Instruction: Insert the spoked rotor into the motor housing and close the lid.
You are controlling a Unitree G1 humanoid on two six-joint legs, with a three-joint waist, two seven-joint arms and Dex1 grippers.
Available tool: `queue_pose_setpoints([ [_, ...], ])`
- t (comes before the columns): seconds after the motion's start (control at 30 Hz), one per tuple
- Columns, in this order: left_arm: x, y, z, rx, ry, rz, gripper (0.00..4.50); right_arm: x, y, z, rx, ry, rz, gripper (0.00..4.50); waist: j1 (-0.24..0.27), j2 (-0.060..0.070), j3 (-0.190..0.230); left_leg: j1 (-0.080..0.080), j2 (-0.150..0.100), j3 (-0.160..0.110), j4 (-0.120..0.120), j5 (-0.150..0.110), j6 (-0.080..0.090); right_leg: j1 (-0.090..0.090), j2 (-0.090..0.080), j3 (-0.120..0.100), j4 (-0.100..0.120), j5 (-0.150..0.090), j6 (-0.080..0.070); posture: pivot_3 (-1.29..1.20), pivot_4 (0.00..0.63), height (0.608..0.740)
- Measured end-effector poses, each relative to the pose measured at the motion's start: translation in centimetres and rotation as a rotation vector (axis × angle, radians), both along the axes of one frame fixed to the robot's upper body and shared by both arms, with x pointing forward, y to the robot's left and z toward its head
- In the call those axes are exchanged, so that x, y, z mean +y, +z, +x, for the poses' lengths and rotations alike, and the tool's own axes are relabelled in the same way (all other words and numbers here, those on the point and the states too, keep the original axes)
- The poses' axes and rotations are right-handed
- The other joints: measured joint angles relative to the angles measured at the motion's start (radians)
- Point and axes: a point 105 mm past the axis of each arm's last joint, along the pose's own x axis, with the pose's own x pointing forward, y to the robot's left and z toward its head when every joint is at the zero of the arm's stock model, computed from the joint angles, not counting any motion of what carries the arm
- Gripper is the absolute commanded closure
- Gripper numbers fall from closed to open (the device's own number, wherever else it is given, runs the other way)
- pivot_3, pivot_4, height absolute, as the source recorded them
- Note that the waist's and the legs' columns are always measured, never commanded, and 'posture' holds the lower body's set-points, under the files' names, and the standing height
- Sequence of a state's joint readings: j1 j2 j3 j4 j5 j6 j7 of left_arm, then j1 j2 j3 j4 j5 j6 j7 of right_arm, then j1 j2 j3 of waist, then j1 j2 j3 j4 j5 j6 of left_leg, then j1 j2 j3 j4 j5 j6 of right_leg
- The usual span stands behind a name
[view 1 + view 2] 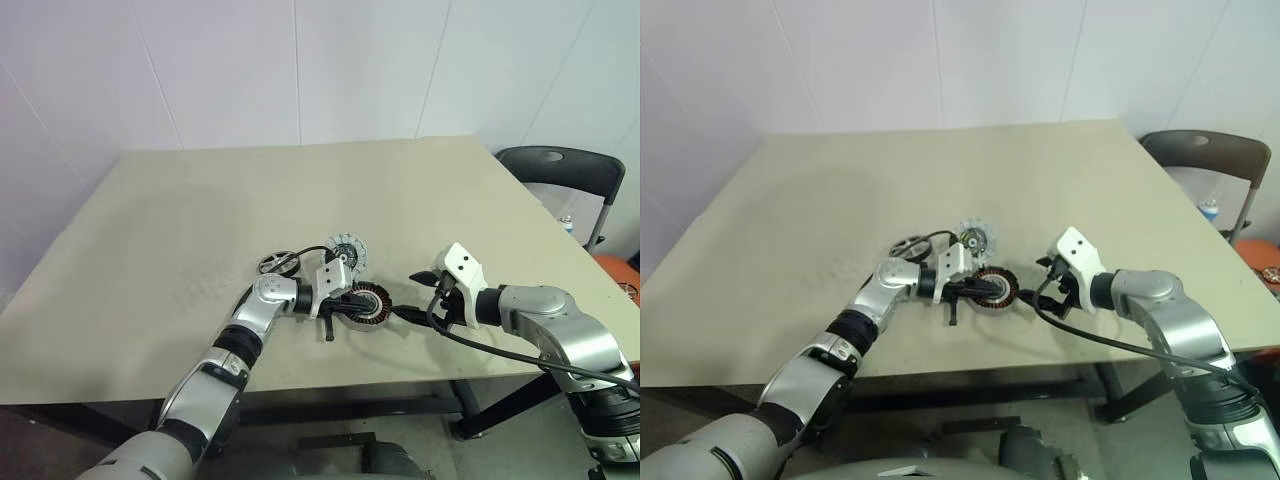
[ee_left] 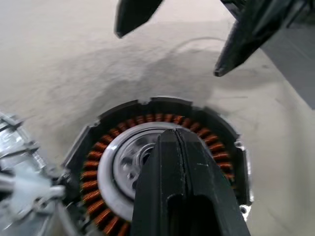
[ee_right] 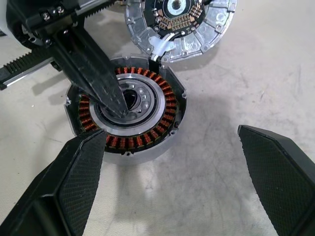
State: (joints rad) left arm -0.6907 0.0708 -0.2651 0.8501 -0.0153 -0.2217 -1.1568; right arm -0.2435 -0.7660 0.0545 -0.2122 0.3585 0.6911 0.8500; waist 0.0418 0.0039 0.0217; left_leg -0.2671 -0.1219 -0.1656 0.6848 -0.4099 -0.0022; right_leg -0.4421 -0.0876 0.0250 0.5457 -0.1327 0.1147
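Note:
The motor housing (image 3: 166, 105), a dark disc with copper coils around a silvery centre, lies on the table near the front. My left gripper (image 1: 351, 298) is shut, and its joined fingertips (image 3: 119, 109) rest over the housing's silvery hub with nothing between them. The lid (image 1: 347, 250), silvery with a segmented rim, lies just behind the housing, almost touching it. The spoked rotor (image 1: 274, 264) lies flat on the table to the left of the lid. My right gripper (image 3: 170, 135) stands open just right of the housing, pointing at it, its fingers (image 2: 244, 39) wide apart.
A thin black cable (image 1: 303, 253) loops between the rotor and the lid. Another black cable (image 1: 480, 345) hangs from my right wrist over the table's front edge (image 1: 330, 385). A dark chair (image 1: 560, 165) stands beyond the table's right corner.

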Motion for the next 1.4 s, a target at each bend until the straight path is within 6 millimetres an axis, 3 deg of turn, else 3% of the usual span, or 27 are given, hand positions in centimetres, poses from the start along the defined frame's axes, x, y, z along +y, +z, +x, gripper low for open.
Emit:
queue_pose_setpoints([
  [0.3,0.1,0.0,0.0,-0.014,0.009,0.006,4.47,0.0,0.0,0.1,-0.002,-0.002,0.000,0.00,0.000,0.000,-0.001,0.001,0.000,0.000,0.000,0.000,0.000,0.001,0.000,0.000,0.000,0.000,0.000,0.00,0.000,0.740],
  [0.57,0.1,0.1,1.3,-0.113,0.100,0.018,4.47,0.1,0.1,0.1,-0.007,-0.001,0.001,0.00,0.001,0.000,-0.001,0.001,0.000,0.000,0.000,0.000,0.000,0.001,0.000,0.000,0.000,0.000,0.000,0.00,0.000,0.740],
  [1.07,0.1,-0.3,0.3,-0.074,0.013,0.085,4.47,0.3,0.6,0.6,-0.033,-0.008,0.005,0.00,-0.003,-0.001,-0.007,0.001,0.003,0.001,-0.001,0.000,0.000,0.005,0.003,0.000,0.000,0.000,0.000,0.00,0.000,0.740],
  [1.27,0.4,-0.6,2.2,-0.152,0.149,0.136,4.47,1.0,0.6,0.7,-0.035,0.004,0.026,0.00,0.001,-0.002,-0.007,0.016,0.004,0.001,-0.001,-0.003,0.006,0.021,0.004,0.000,0.000,0.000,0.000,0.00,0.000,0.740],
  [1.4,0.5,-0.7,2.9,-0.167,0.182,0.160,4.47,1.0,0.5,0.7,-0.034,0.004,0.022,0.00,-0.004,-0.002,-0.007,0.018,0.006,0.002,-0.001,-0.003,0.006,0.023,0.006,0.001,0.000,-0.002,0.004,0.00,0.000,0.740],
])
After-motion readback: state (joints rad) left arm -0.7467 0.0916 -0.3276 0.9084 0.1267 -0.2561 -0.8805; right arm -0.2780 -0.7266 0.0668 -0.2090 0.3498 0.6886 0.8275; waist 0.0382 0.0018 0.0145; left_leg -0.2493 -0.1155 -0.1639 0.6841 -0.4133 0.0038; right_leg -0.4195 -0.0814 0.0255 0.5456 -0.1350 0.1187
